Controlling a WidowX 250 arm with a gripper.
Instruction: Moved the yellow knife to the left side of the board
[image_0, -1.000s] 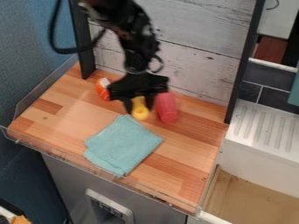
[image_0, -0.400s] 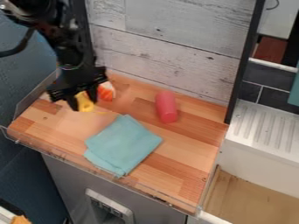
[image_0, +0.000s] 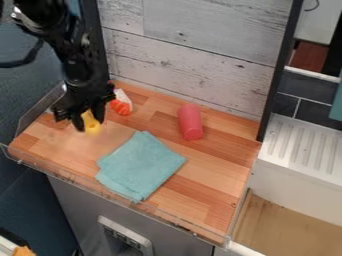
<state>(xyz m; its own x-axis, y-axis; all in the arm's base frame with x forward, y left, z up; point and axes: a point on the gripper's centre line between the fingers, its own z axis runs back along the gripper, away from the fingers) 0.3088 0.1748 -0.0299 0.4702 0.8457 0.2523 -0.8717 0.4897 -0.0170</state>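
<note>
Over the left part of the wooden board (image_0: 207, 187) hangs the black gripper (image_0: 89, 125), pointing down. The yellow knife (image_0: 90, 121) is between its two fingers, held, with its rounded yellow end showing below them. The gripper hides the upper part of the knife. Whether the knife's lower end touches the wood I cannot tell.
An orange and white object (image_0: 121, 103) lies close to the gripper's right. A red cylinder (image_0: 190, 122) lies near the back wall, and a folded teal cloth (image_0: 140, 165) in the middle. A clear rim (image_0: 100, 187) borders the front and left.
The gripper has carried the yellow knife from beside the red cylinder to the board's left part. Since the later earlier frame it has shifted slightly left and down. Cloth and cylinder stayed put.
</note>
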